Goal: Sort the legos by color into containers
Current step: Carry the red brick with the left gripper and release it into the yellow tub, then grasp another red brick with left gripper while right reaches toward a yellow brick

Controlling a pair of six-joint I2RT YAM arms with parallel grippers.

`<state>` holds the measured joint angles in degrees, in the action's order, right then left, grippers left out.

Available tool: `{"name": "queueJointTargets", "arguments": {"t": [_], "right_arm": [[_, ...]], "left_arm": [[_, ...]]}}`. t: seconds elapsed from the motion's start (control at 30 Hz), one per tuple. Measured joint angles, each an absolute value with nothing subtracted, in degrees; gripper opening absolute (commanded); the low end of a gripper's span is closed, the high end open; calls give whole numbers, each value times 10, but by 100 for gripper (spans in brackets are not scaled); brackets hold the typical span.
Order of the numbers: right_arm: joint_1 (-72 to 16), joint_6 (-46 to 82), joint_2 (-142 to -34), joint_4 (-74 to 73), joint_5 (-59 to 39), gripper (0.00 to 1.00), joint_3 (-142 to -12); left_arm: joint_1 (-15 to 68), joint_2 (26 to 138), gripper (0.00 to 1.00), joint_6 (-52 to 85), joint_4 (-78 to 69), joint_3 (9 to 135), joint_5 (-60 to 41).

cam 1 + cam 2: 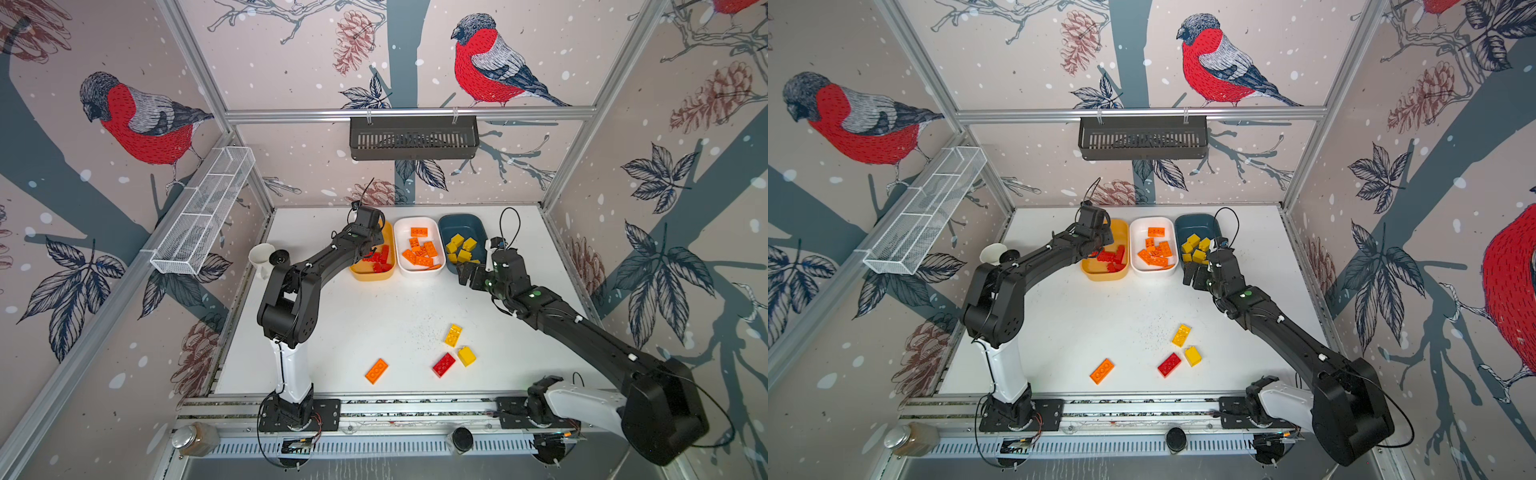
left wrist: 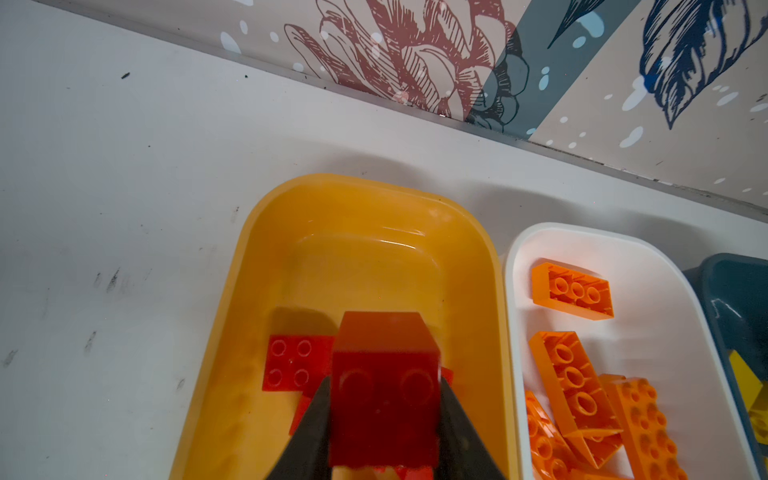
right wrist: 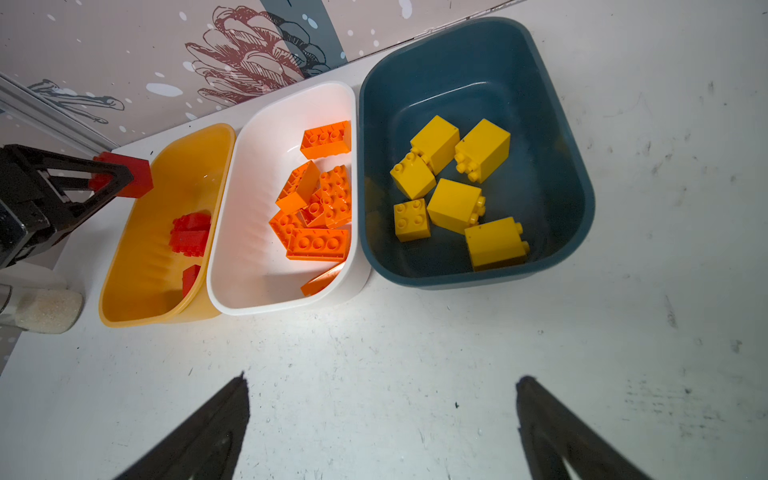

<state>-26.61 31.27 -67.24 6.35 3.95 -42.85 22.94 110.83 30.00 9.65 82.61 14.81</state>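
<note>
Your left tool [image 2: 385, 388] is pinching a red brick [image 2: 384, 336] between both jaws. That brick hangs within the outline of the yellow-orange tub [image 2: 374, 191], behind the sorted red bricks [image 2: 291, 368], over its far half. In my judgement the release is straight down, with no sideways travel needed. Your right tool [image 3: 384, 378] stands spread wide and empty over bare surface [image 1: 374, 307], just in front of the teal tub [image 3: 573, 174], which holds yellow bricks [image 3: 453, 205]. The white tub [image 3: 291, 307] between the two holds orange bricks [image 3: 318, 243]. Four pieces lie loose on the near surface: an orange plate [image 1: 376, 370], a red plate [image 1: 444, 364], a yellow plate [image 1: 453, 335] and a yellow block [image 1: 466, 355]. The last three cluster toward the right arm's side, so the free right tool is nearer them.
</note>
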Motion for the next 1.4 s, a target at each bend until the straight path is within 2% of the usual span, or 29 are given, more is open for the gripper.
{"name": "queueJointTargets", "arguments": {"t": [0.2,0.47,0.77,0.9,1.2,1.4], "right_arm": [[-282,315,-634,81,62,99,-423],[-286,331,-584,100,73,100,-393],[-291,345,-533,121,46,100,-338],[-291,359,-507,135,46,99,-310],[-245,417,-393,115,84,100,-222],[-215,439,-362,98,102,99,-211]], "left_arm": [[229,1091,70,290,118,827,128],[243,1008,95,271,114,763,104],[363,872,97,255,133,650,118],[450,838,97,255,160,598,100],[613,826,96,317,167,511,25],[688,894,94,309,159,521,-16]]}}
